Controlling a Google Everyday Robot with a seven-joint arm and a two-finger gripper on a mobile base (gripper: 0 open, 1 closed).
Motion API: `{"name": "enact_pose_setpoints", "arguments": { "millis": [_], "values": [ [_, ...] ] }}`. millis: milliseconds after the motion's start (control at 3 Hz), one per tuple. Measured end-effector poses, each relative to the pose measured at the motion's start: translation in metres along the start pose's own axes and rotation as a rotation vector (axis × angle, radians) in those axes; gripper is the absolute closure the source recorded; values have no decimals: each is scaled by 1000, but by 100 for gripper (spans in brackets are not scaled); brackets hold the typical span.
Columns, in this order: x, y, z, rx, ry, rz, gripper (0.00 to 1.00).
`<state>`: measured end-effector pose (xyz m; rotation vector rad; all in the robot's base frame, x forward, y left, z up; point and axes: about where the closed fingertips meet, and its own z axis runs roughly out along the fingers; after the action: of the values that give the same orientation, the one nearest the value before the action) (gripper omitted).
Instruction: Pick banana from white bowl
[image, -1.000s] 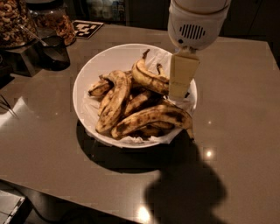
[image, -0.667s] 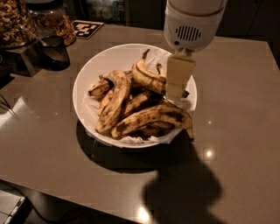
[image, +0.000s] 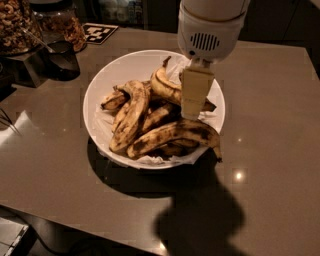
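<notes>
Several overripe bananas lie piled in the white bowl on the worktop. The banana, stem upturned, lies at the rear of the pile. The hand hangs over the bowl's right half, overlapping this banana's middle. It is gripping nothing; whether it is open cannot be determined.

Your robot's wrist housing is rounded and white, with a dark slotted vent grille. Beneath it, just right of centre, hangs the gripper, a pale cream rectangular block.
</notes>
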<state>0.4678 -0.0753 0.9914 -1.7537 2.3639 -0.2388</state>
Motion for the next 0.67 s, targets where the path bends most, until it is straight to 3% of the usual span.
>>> {"name": "enact_pose_setpoints", "arguments": {
  "millis": [667],
  "values": [
    [-14,9,6,-17,5,-59,30]
  ]
}}
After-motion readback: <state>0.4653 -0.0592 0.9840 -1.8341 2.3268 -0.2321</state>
